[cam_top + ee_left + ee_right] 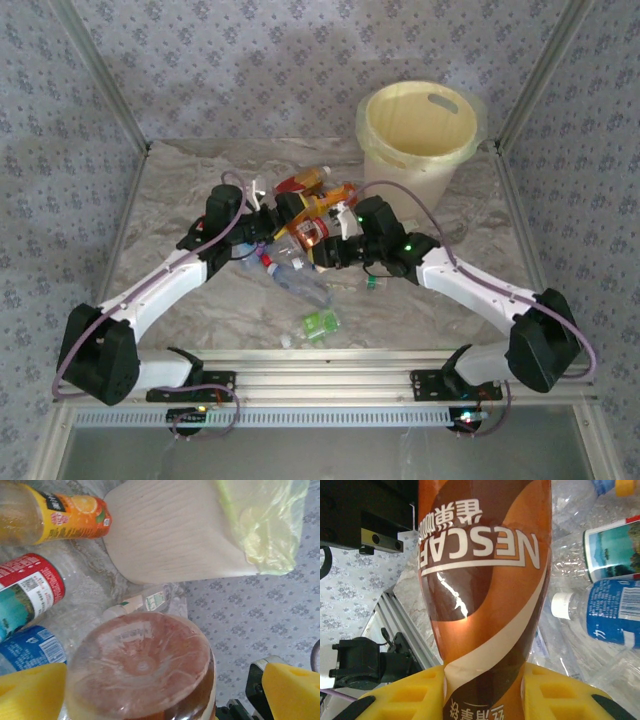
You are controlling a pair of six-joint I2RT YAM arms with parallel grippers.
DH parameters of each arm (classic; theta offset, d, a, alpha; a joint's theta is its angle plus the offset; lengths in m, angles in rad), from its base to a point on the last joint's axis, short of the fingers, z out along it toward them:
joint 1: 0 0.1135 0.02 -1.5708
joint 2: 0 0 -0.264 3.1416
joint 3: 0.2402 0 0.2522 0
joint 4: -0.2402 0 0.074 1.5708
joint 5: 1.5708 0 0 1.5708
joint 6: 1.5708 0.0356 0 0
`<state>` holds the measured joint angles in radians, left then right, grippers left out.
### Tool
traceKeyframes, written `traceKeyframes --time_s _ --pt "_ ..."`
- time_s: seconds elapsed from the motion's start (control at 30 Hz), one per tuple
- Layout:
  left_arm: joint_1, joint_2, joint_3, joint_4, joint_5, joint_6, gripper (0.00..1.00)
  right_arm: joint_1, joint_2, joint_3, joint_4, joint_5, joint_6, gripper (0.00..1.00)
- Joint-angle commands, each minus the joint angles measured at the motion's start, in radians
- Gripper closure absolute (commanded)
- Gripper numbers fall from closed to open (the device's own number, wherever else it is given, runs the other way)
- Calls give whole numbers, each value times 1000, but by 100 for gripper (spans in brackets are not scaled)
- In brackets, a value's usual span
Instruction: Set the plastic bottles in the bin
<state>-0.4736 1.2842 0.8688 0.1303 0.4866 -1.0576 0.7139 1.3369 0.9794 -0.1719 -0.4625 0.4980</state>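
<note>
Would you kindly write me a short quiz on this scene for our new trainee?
1. True or false: the right claw grips a Nescafe bottle.
2. In the top view, the bin stands: A near left; B far right; C centre.
3. Fill in: the left claw has finger pads coloured ____.
Key: 1 true; 2 B; 3 yellow.

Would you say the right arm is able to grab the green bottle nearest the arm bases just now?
Probably not yet: the right gripper is shut on the brown Nescafe bottle, though the green bottle lies uncovered, apart from the pile.
</note>
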Motion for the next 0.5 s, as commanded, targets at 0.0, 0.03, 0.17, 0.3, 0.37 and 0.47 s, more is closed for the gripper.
traceKeyframes --time_s 0.0,0.03,0.17,0.3,0.37,0.47 --pt "-4 -28 69 -1 21 53 1 -30 -67 1 -71 27 -37 70" --pt "-5 -38 80 -14 20 79 0 -40 -81 3 -91 34 -46 70" --pt "-5 -78 133 -120 33 283 0 -88 -152 30 -199 75 -112 70" --pt "-6 -126 137 -141 78 424 0 -145 -210 65 -288 108 -167 70" --pt "-9 -139 155 -155 98 462 0 -181 -232 81 -305 109 -184 70" --pt "-25 -147 201 -221 116 533 0 -232 -245 119 -320 105 -190 70"
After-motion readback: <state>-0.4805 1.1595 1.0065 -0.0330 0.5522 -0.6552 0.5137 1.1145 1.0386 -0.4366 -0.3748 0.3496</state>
